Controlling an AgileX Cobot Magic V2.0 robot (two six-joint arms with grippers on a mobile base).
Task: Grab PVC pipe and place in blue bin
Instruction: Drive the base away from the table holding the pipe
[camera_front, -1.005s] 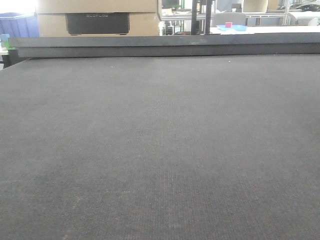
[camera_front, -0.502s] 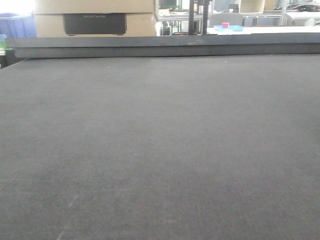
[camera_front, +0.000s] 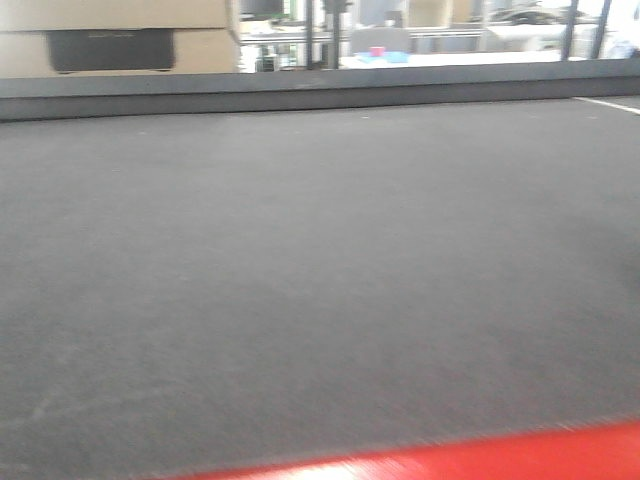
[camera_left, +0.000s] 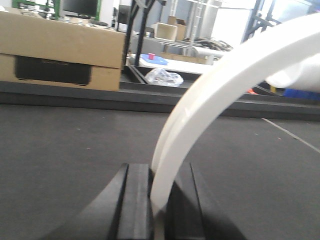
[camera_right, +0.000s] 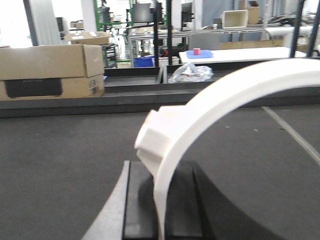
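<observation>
Arching from bottom centre to upper right in both wrist views, the PVC pipe (camera_left: 195, 105) sits pinched in the left gripper (camera_left: 158, 200) and, seemingly, the right gripper (camera_right: 160, 200).

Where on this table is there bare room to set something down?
Nearly all of the grey mat is bare, from the red strip at the near edge to the raised ledge at the far side. Beyond that ledge it is crowded: a cardboard box at far left. The PVC pipe arches over the mat from the left hand.
</observation>
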